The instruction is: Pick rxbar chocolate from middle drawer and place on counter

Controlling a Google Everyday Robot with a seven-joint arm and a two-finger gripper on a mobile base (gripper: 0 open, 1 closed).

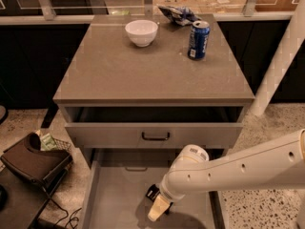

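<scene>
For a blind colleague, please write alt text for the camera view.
The gripper is low in the open middle drawer, beside the black rxbar chocolate. The counter above holds a white bowl, a soda can and a snack bag.

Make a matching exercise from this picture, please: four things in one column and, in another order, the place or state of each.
Things:
1. white bowl
2. blue soda can
3. snack bag
4. gripper

Places or states:
A. standing upright on the counter
B. down in the open middle drawer, beside the rxbar chocolate
C. open side up on the counter
D. lying at the counter's far edge

Pairs: 1-C, 2-A, 3-D, 4-B
</scene>
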